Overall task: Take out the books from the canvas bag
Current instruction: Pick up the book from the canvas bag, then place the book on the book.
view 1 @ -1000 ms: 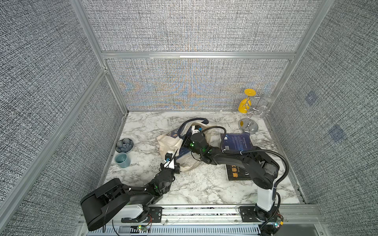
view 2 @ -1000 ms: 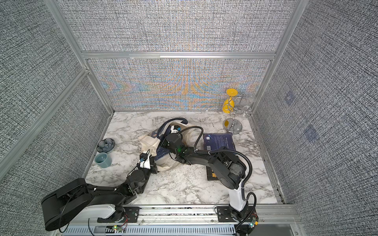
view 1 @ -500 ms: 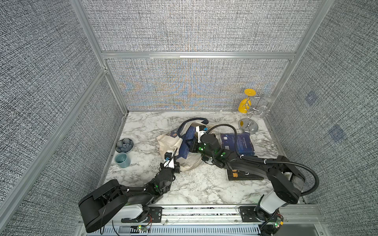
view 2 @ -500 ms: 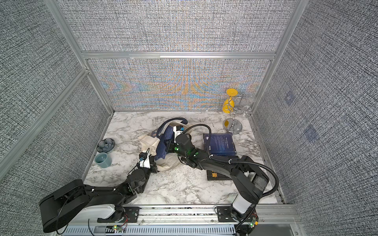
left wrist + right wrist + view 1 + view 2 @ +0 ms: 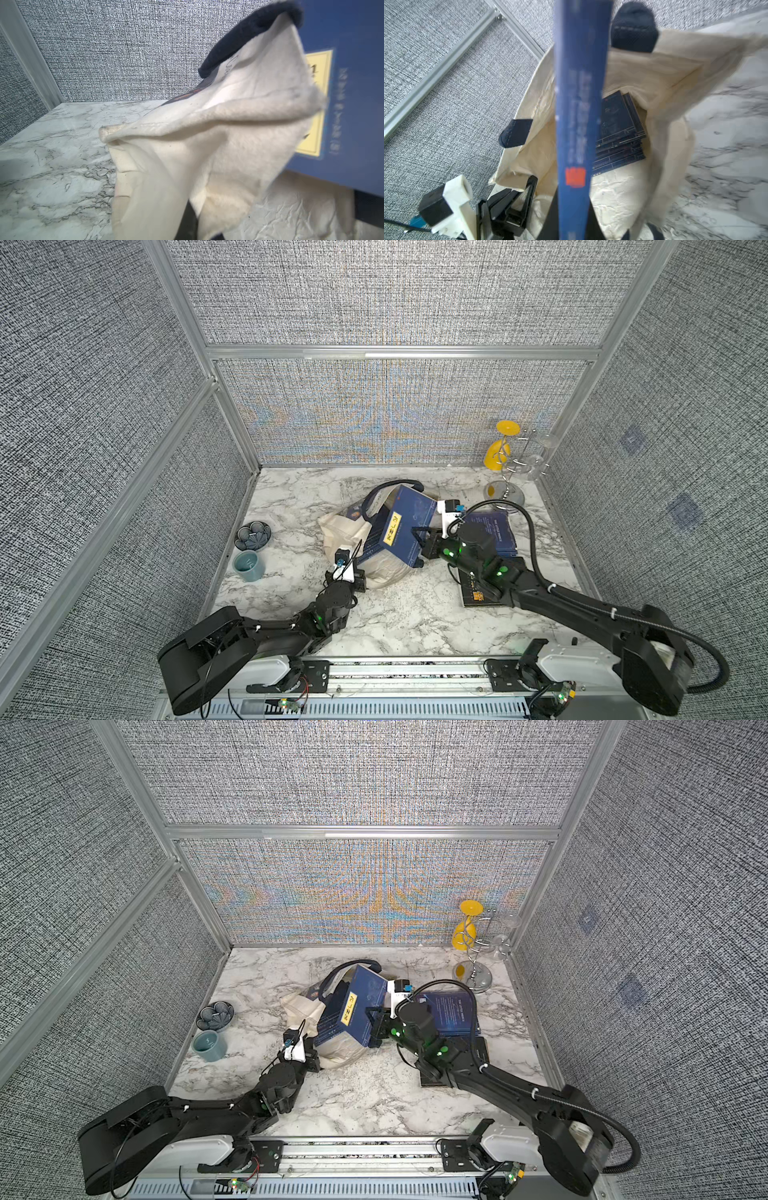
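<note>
The right gripper (image 5: 420,536) is clamped on a book (image 5: 397,526) that sits partly out of the bag (image 5: 343,531); the left gripper (image 5: 360,576) pinches the bag's rim. Next, the book likely needs lifting clear of the mouth. Other books (image 5: 618,128) lie beyond the right gripper, inside the bag.

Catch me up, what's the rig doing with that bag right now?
It is mid-unloading. The right gripper is shut on a navy book with a yellow label, holding it tilted over the mouth of the canvas bag. The left gripper pinches the bag's rim, holding it open. A stack of books lies inside the bag. A blue book and a dark book already lie on the marble table beside it.
</note>
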`<state>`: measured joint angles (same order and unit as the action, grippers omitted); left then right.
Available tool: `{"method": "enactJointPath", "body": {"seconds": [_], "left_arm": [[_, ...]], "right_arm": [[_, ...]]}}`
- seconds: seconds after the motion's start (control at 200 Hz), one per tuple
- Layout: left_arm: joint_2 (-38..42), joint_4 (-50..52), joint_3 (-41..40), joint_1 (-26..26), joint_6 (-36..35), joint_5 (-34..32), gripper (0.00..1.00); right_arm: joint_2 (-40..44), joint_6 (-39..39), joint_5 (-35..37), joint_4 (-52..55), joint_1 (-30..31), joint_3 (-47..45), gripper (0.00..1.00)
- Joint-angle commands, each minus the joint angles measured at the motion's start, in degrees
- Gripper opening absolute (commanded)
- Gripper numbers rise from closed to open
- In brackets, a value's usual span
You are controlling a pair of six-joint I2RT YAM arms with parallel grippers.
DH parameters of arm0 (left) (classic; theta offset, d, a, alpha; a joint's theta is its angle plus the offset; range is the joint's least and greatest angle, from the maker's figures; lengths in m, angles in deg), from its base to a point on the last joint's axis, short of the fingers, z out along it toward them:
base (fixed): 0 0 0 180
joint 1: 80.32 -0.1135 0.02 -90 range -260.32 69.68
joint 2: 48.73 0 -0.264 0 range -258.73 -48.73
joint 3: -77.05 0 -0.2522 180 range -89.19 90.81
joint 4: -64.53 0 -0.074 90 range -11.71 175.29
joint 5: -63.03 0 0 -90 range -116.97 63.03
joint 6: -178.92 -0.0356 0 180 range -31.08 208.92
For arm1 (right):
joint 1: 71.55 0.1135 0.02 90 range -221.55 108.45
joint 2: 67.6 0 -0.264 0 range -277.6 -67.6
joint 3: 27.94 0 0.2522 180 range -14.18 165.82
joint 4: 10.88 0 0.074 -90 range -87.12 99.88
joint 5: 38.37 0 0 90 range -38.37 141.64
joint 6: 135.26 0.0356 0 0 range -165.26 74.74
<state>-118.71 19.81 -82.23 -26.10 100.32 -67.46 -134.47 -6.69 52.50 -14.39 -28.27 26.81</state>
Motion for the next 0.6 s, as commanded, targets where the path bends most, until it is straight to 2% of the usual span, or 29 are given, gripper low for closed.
{"method": "enactJointPath", "body": {"seconds": [0.0,0.235,0.44,0.595], "left_arm": [[0.1,0.38,0.3,-0.07,0.28,-1.08,0.0],[0.21,0.62,0.25,-0.07,0.26,-0.99,0.0],[0.1,0.76,0.25,-0.01,0.44,-0.91,0.0],[0.03,0.83,0.22,-0.03,0.46,-0.72,0.0]], "right_arm": [[5.19,-1.87,4.85,2.34,-0.74,-0.85,0.0],[15.95,-0.05,14.94,8.23,-3.78,-4.29,0.0],[23.77,7.03,22.46,10.85,-7.99,-9.73,0.0],[26.14,12.97,26.12,12.49,-10.65,-12.76,0.0]]}}
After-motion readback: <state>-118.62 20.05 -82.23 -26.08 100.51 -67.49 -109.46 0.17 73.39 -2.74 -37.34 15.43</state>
